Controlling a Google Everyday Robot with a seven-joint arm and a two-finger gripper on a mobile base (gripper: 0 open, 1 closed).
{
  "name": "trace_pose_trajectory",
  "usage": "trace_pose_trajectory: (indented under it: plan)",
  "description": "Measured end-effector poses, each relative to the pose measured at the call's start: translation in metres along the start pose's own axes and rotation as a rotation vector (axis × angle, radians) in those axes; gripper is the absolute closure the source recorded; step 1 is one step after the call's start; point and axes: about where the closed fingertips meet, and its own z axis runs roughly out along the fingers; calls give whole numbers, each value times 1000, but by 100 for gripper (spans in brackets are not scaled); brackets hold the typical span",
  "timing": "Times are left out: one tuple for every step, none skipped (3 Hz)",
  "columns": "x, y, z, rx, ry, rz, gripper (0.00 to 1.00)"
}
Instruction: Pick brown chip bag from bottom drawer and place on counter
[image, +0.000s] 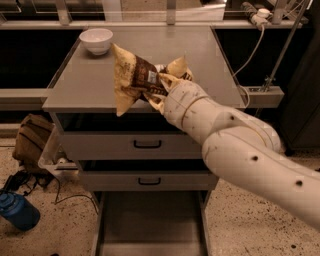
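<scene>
The brown chip bag (136, 79) is crinkled, dark brown with tan-yellow corners. It hangs in the air over the front edge of the counter (200, 60). My gripper (158, 89) is shut on the bag's middle; the white arm comes in from the lower right and hides most of the fingers. The bottom drawer (150, 225) is pulled open below, and its grey floor is bare.
A white bowl (96, 40) stands at the counter's back left. Two upper drawers with black handles (147, 144) are below the counter. A brown backpack (31, 140) and a blue bottle (19, 211) are on the floor at the left. A cable and rail are at the right.
</scene>
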Motion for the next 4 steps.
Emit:
trace_pose_trajectory:
  plan:
    - [29,-14,36,-8,18,-11,100]
    - [62,-12,67,-38,54,26,100]
    - [85,-3,93,-65,80,51,100]
    - [96,6,107,-87,97,68,100]
